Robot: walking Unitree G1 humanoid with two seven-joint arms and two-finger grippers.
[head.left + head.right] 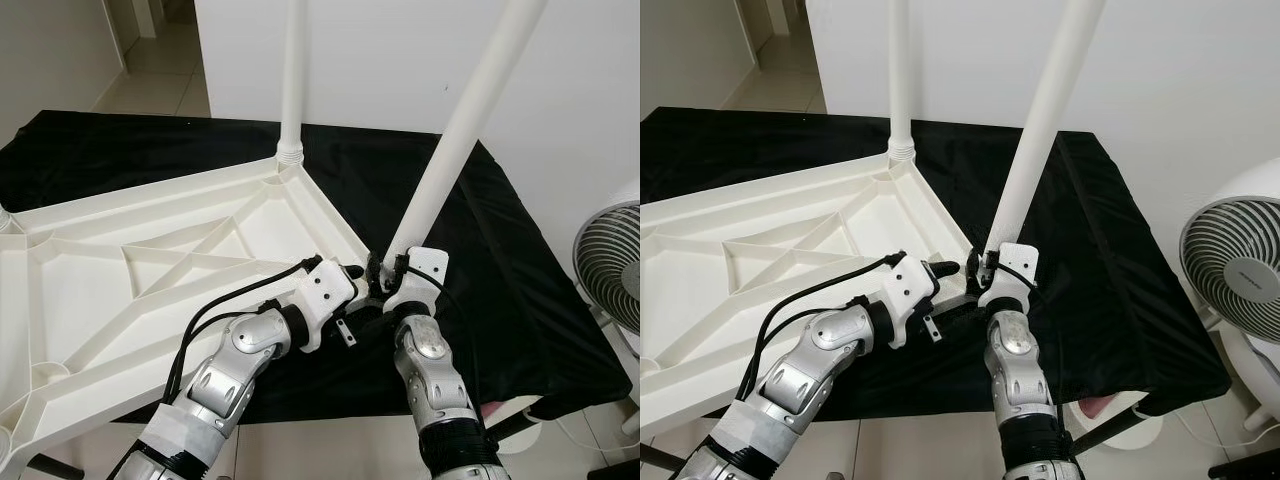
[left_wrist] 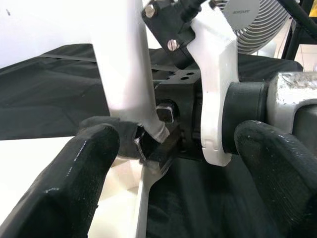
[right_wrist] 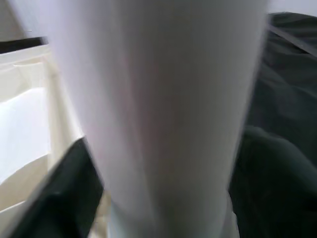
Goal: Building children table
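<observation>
A white table top (image 1: 150, 270) lies upside down on a black cloth. One white leg (image 1: 291, 80) stands upright in its far corner. A second white leg (image 1: 460, 120) leans to the right, its base at the near right corner. My right gripper (image 1: 385, 268) is shut on that leg's base; the leg (image 3: 158, 99) sits between its black fingers (image 3: 69, 198). My left gripper (image 1: 355, 272) is at the same corner from the left, open, its fingers (image 2: 74, 173) wide apart on either side of the leg base (image 2: 143, 124) and the right gripper's wrist.
The black cloth (image 1: 520, 260) covers a table whose near edge runs just under my arms. A white standing fan (image 1: 1235, 270) is close on the right. A white wall (image 1: 400, 60) rises behind, with tiled floor (image 1: 160, 70) at the far left.
</observation>
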